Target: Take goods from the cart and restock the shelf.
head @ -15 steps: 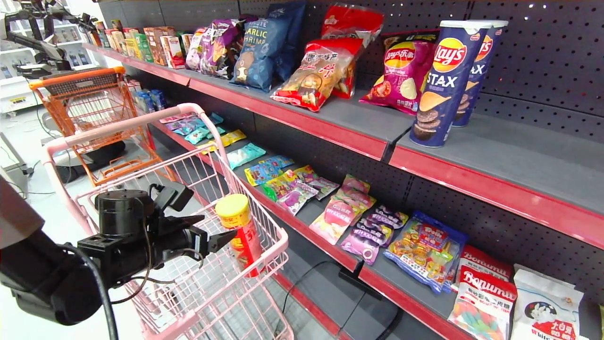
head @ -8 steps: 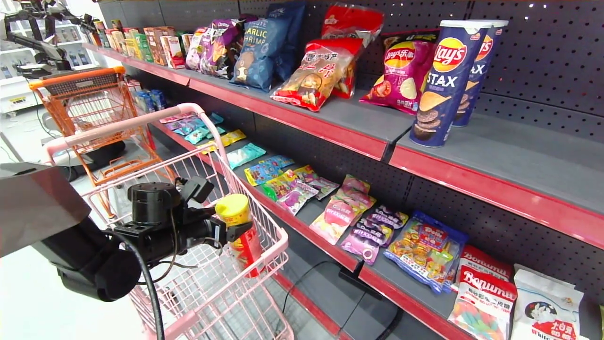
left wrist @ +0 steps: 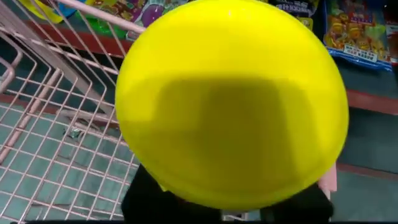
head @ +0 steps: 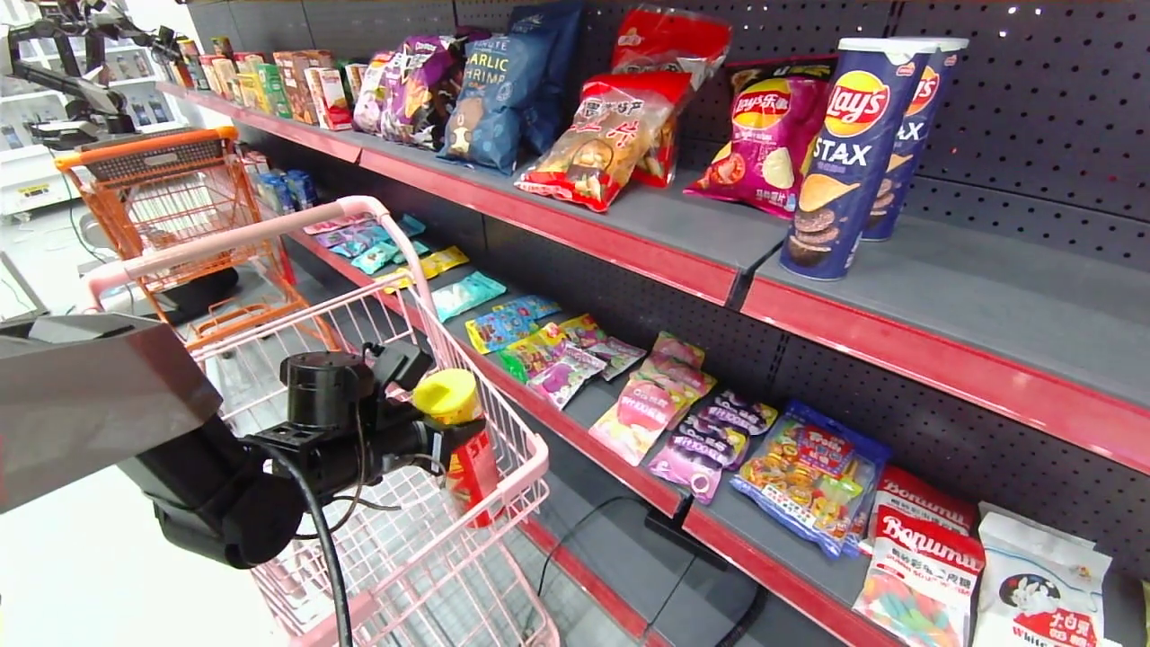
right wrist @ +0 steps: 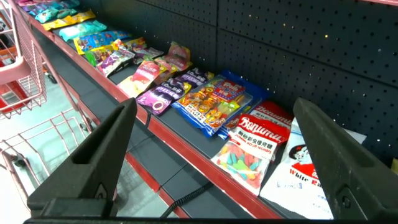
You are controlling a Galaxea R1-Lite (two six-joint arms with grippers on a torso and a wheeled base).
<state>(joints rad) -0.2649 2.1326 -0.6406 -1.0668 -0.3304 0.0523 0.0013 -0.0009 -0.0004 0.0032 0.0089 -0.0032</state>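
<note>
Moving forward over the last second, the left pincer (head: pixel 446 438) has come from short of the can (head: pixel 469 469) to right around it, just under its yellow lid (head: pixel 446 395). The head view shows the red can standing in the pink cart (head: pixel 532 452), against the wall on the shelf side; I cannot tell whether the pincer is clamped on it or only straddles it. Two tall blue tubes (head: pixel 844 153) stand on the upper shelf (head: pixel 665 225). From the left wrist, the lid (left wrist: pixel 231 102) sits very close under the camera, with the cart's wire floor (left wrist: pixel 56 130) beyond it. From the right wrist, the right pincer (right wrist: pixel 214 109) gapes wide, holding nothing, out in front of the lower shelf (right wrist: pixel 158 127) and its candy bags (right wrist: pixel 217 99).
</note>
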